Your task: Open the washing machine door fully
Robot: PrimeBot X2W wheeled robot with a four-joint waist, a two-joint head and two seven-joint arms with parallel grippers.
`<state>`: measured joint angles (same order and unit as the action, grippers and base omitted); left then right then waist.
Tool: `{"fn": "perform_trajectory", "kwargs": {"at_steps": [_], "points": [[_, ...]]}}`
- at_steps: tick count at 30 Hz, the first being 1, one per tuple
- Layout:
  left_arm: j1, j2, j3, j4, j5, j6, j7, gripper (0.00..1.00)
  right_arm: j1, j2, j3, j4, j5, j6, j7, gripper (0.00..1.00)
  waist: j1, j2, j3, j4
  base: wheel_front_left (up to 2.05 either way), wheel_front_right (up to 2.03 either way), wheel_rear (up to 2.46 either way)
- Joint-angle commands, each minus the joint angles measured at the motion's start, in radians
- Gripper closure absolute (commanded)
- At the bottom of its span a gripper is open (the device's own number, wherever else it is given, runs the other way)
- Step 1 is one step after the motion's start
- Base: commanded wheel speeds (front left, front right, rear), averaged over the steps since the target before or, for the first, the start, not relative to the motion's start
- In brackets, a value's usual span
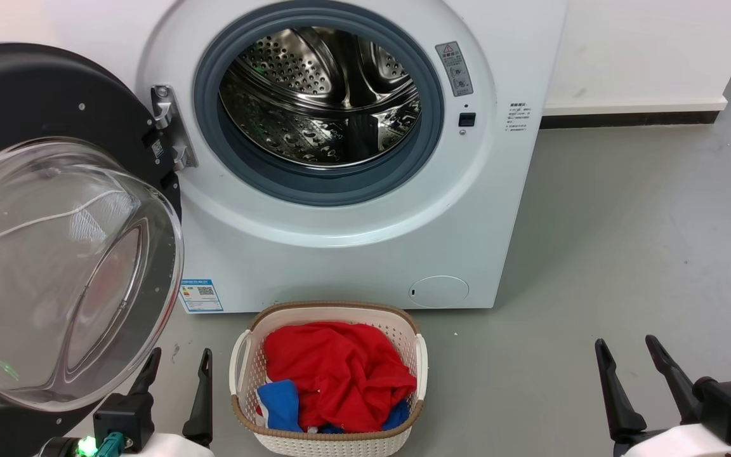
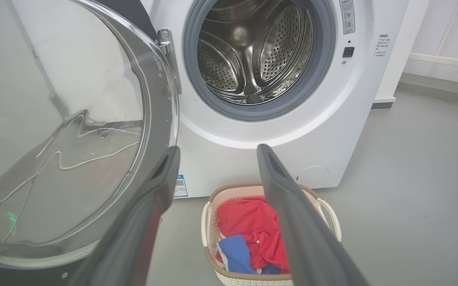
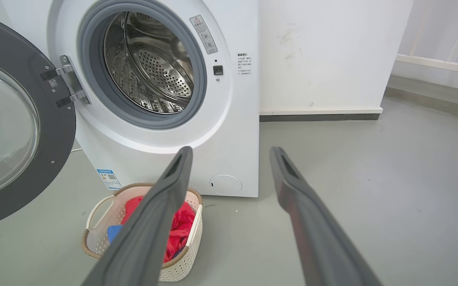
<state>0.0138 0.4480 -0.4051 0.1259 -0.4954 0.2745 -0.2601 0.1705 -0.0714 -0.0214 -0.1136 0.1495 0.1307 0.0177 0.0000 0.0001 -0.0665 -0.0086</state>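
My left gripper (image 1: 179, 355) holds its 2 long dark fingers spread and empty, just beside the large round glossy black door (image 1: 67, 254) with clear glass bowl, apparently not touching it. The door hangs swung out at the left of the white washing machine (image 1: 340, 254). My right gripper (image 1: 625, 346) is spread and empty too.

The washing machine door (image 1: 35, 209), glossy black with bulging glass bowl, is hanging wide open at nine o'clock of the drum.
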Motion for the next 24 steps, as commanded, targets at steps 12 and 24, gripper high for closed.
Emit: {"fn": "perform_trajectory", "kwargs": {"at_steps": [12,24], "points": [[0.01,-0.038,0.048,0.001,0.064,-0.044,-0.007,0.0,0.003,0.006,0.003,-0.009,-0.008,0.0,0.0,0.0,0.0,-0.0001,0.008,0.015,0.0,0.0,0.0],[0.006,-0.065,0.086,0.02,0.098,-0.08,-0.007,0.0,0.008,0.009,0.0,-0.006,-0.015,0.0,0.004,0.0,0.0,-0.0001,0.01,0.021,0.0,0.0,0.0]]}}
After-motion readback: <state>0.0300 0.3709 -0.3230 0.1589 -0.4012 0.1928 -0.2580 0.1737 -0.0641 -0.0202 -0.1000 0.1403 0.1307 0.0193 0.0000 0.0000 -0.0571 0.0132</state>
